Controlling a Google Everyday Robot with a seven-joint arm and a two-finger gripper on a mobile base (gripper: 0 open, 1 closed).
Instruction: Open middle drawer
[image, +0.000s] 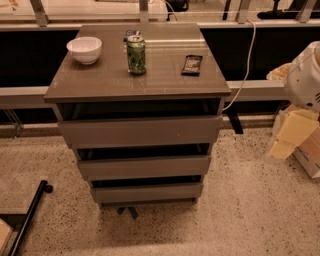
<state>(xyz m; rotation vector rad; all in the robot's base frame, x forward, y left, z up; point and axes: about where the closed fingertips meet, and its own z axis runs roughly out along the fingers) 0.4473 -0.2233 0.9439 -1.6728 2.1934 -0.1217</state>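
Note:
The middle drawer (144, 166) is the mid-sized grey-brown handleless front on the cabinet, between the wider top drawer (140, 131) and the narrower bottom drawer (147, 192). All three fronts sit stepped, with a dark gap above each. My gripper (291, 134) hangs at the right edge of the view, pale yellow below the white arm joint (306, 77). It is well to the right of the cabinet, higher than the cabinet top, and touches nothing.
On the cabinet top (100, 82) stand a white bowl (84, 49), a green can (136, 54) and a dark flat packet (192, 64). A white cable (245, 70) hangs at the right. A black bar (30, 215) lies on the floor at the lower left.

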